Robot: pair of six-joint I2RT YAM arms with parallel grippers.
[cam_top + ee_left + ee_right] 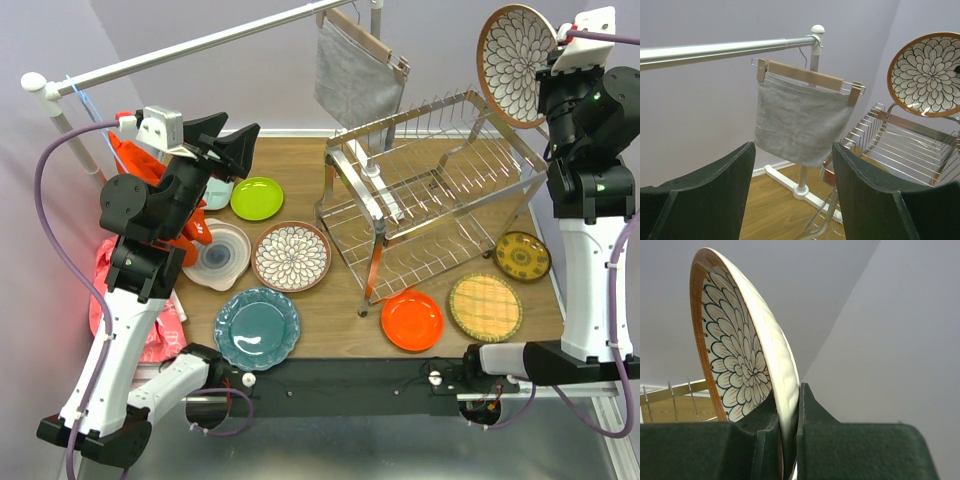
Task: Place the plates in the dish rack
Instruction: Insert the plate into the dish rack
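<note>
Top view: right tool (552, 72) clenched on the rim of the brown-rimmed floral plate (515, 50), held aloft on edge near the far right corner of the dish rack (430, 190). Other plates (257, 328) lie on the counter (300, 160).
Left wrist view: left tool (792, 147) released, raised.
Right wrist view: plate rim pinched between both fingers (807, 410).

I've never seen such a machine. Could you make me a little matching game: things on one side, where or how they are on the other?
Things:
1. raised floral plate
2. teal plate
3. grey cloth
4. left gripper

Place or state:
A. hanging from the white rail
B. open, holding nothing
C. clamped in the right gripper
D. lying flat on the table

Pairs: 1-C, 2-D, 3-A, 4-B
</note>
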